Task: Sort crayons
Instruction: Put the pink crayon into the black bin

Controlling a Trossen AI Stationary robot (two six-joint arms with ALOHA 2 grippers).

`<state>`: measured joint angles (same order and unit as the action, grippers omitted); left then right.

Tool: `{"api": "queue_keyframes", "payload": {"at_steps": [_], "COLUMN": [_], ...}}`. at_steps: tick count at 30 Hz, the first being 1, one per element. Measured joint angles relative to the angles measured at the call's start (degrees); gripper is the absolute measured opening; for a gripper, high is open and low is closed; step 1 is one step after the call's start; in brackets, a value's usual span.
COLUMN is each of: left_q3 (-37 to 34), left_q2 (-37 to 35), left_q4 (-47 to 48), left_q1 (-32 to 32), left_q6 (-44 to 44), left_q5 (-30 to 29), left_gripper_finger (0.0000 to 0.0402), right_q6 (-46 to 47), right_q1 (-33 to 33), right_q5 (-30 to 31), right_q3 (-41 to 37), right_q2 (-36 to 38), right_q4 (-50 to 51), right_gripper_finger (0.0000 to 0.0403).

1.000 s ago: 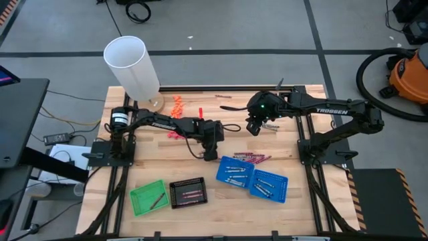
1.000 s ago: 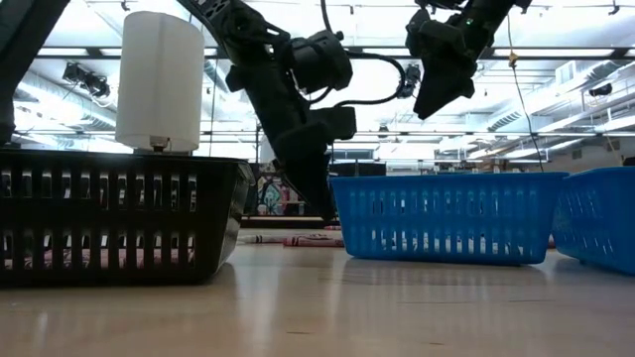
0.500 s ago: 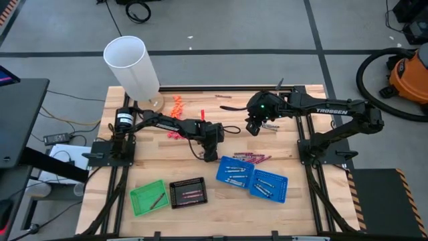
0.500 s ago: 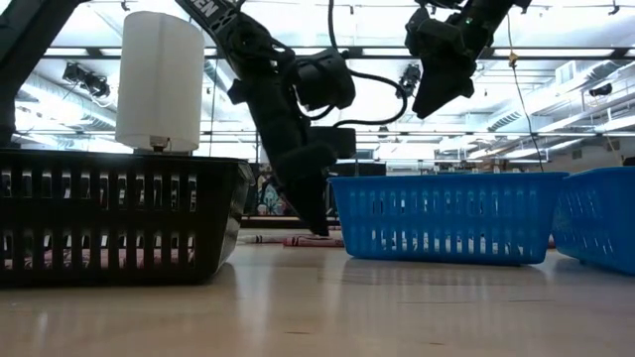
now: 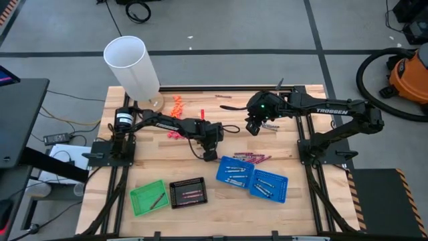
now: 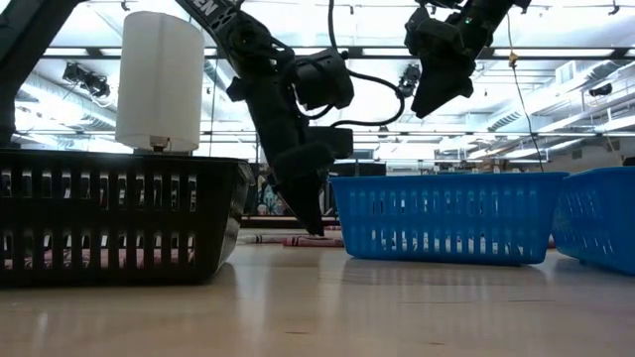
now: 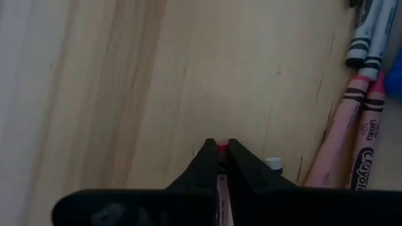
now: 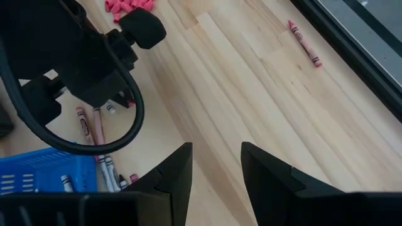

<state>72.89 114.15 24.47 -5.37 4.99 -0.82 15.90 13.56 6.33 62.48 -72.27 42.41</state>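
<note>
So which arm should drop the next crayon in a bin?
Left. Its gripper is shut on a crayon, near the blue bins. The right gripper hangs open and empty, farther back.

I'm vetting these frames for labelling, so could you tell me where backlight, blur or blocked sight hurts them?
Low view: bright ceiling lights silhouette both arms, and the black basket hides its contents. Left wrist view: the left gripper, shut on a red crayon, looms blurred, though the pink crayons read clearly. High view: evenly lit.
</note>
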Motion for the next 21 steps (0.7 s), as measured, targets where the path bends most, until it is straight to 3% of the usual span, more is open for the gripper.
{"api": "queue_keyframes", "payload": {"at_steps": [5, 11, 16, 21], "left_q3": [0.7, 0.9, 0.3, -2.4], "left_q2": [-3.0, -11.6, -16.3, -16.7], "left_q4": [3.2, 6.0, 6.6, 2.6], "left_q1": [0.4, 3.0, 7.2, 14.0], "left_q6": [1.9, 4.6, 6.1, 12.7], "left_q5": [0.7, 7.9, 17.1, 18.6], "left_gripper_finger": [0.0011, 0.0011, 0.0013, 0.0018], "right_q6": [-1.1, -3.6, -6.0, -9.4], "right_q1": [0.0, 0.5, 1.7, 3.2], "right_q5": [0.0, 0.4, 1.3, 1.2], "right_q3": [0.0, 0.0, 0.0, 0.0], "right_q2": [0.0, 0.0, 0.0, 0.0], "right_q4": [0.0, -0.3, -2.7, -7.7], "right_gripper_finger": [0.0144, 0.0144, 0.0144, 0.0144]}}
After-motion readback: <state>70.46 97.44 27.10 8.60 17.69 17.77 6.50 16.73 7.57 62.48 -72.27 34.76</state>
